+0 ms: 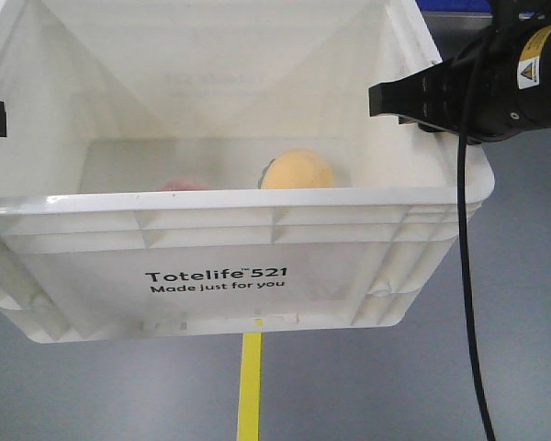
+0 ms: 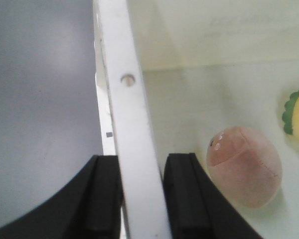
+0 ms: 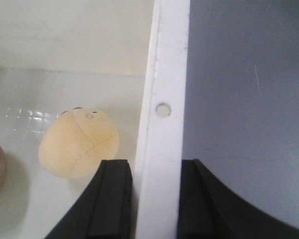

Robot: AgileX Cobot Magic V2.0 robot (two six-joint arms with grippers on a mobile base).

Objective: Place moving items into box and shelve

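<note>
The white box point(image 1: 211, 197) with the print "Totelife 521" hangs above the grey floor, held by both arms. My left gripper point(image 2: 142, 167) is shut on the box's left rim point(image 2: 124, 99), one finger inside and one outside. In the same way my right gripper point(image 3: 157, 169) is shut on the right rim point(image 3: 167, 74). Both moving items lie on the box's bottom: the reddish-pink one point(image 2: 245, 167) to the left, the pale yellow-orange one point(image 3: 79, 144) to the right. In the front view the near wall half hides the pink one point(image 1: 185, 185), and the yellow-orange one point(image 1: 297, 171) shows above it.
A yellow tape line point(image 1: 250, 386) runs along the grey floor under the box. A black cable point(image 1: 468, 276) hangs down from the right arm point(image 1: 496, 73). Something blue point(image 1: 450, 5) shows at the top right edge.
</note>
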